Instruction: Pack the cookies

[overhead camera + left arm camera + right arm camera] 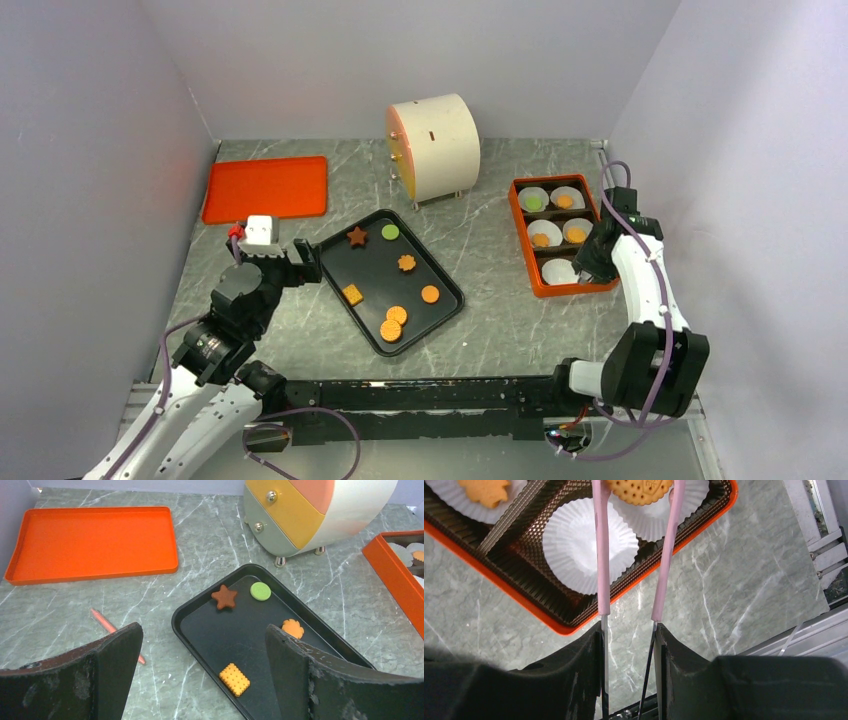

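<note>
Right pincer (629, 636) clamped on pink tongs (600, 555). Tong tips pinch a round orange cookie (639, 489) over a white liner (649, 522) in the orange box (520, 225). Left pincer (203, 630) wide open, empty, over the black tray (250, 625) on the counter (490, 250). Seven cookies (390, 330) lie on the tray.

The grey marbled tabletop (480, 250) carries a flat orange plastic tray (265, 188) at back left, a black rectangular tray (385, 270) centrally, a cream drum-shaped drawer cabinet (440, 148) behind it, an orange compartmented box (521, 235) at right, and seemingly a thin red stick (105, 623) left of the black tray.
</note>
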Controlling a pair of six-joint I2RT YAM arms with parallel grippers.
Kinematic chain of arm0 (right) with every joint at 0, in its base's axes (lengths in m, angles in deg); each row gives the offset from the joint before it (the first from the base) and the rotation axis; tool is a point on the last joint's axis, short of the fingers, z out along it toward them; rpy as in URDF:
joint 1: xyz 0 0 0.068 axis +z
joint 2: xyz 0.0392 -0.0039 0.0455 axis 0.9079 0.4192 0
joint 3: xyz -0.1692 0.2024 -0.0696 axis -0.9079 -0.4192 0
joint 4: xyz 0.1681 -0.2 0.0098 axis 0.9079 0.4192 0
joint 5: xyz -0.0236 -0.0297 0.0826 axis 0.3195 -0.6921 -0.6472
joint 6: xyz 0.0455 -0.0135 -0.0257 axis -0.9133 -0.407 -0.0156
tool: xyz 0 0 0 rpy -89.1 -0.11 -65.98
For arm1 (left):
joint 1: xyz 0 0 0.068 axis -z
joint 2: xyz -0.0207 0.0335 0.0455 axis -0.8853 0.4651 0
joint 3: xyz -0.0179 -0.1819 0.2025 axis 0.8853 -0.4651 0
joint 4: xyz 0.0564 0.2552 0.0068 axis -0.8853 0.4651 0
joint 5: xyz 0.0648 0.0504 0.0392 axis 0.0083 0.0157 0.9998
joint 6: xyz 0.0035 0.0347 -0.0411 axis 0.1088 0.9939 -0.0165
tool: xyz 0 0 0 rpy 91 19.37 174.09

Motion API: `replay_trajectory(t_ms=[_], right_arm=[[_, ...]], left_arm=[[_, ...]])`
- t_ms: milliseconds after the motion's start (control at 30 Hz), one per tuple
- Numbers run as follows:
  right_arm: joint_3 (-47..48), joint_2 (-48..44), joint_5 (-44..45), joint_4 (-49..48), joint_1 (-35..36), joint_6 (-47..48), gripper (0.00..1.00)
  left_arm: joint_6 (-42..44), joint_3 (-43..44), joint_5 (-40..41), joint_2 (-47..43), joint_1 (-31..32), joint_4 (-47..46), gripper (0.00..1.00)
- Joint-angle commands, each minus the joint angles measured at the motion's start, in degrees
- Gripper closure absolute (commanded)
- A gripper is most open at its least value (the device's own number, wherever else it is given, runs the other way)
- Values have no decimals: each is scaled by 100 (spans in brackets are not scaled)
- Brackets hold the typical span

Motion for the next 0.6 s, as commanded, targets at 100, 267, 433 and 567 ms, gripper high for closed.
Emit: replay_trajectory(t_ms=[100, 267, 433, 567], right_arm=[[-37, 321, 38, -415, -193, -43, 81], [-66, 432, -8, -335, -211, -1, 78], [-104, 458, -37, -306, -217, -16, 70], [-102, 469, -86, -287, -225, 17, 65]], left_arm=[[213, -21, 163, 0, 85, -281, 4], [234, -37, 163, 12, 148, -309, 4], [250, -37, 168, 23, 176, -309, 4], [245, -30, 154, 31, 176, -309, 4]])
